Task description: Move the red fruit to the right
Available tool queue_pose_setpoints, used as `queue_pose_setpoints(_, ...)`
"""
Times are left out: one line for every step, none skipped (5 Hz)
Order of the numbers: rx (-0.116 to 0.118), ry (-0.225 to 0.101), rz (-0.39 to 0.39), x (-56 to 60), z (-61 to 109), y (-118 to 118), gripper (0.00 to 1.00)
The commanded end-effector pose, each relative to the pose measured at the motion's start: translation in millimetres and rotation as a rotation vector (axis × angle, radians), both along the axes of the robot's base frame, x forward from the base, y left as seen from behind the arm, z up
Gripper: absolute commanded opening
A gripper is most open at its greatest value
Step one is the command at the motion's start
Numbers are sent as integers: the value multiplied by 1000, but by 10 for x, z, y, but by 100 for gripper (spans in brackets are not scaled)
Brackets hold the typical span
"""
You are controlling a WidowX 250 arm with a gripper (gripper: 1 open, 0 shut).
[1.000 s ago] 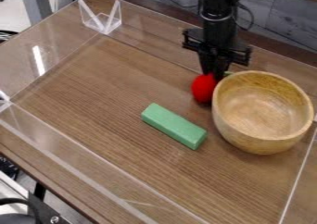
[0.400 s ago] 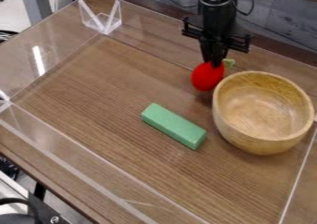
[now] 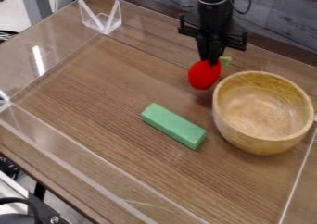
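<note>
The black hand [image 3: 213,59] hangs almost straight down from its arm, its fingers drawn tight together on the top of the small bright red rounded toy fruit [image 3: 203,74], which hangs just clear of the wood, tilted a little beneath the fingertips. The hold looks slight: only the upper part of the fruit sits between the fingers, and most of its round body bulges out below and to the left.

Just to the right of the fruit, close to it, sits the round pale wooden bowl [image 3: 262,111], its near rim standing up in the direct path rightward. In front, near the middle of the brown wood-grain bench [image 3: 99,89], lies a flat green rectangular block [image 3: 172,125], well out of the way. Low clear plastic walls [image 3: 37,56] ring the bench.

The worry, as I see it, is that bowl. If the fruit is carried right this low, it could clip the rim and be knocked from so shallow a pinch, or shove the bowl along. A smooth, rounded toy held near its top could also slip or swing loose on a quick sideways move.
</note>
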State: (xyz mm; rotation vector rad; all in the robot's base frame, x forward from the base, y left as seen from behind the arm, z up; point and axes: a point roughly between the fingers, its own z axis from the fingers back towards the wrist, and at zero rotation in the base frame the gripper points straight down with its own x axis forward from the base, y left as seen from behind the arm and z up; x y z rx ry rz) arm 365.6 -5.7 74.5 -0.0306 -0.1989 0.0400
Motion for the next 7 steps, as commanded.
queue_pose_setpoints(7, -100, 30, 90, 381, 42, 0)
queue_pose_setpoints(13, -105, 48, 115, 315, 49, 0)
queue_pose_setpoints(21, -109, 64, 99, 236, 54, 0)
queue_pose_setpoints(25, -113, 31, 66, 165, -28, 0)
queue_pose_setpoints(26, -123, 1, 69, 127, -114, 0)
queue_pose_setpoints(30, -131, 1, 67, 125, -99, 0)
queue_pose_setpoints(34, -137, 3, 69, 116, -81, 0)
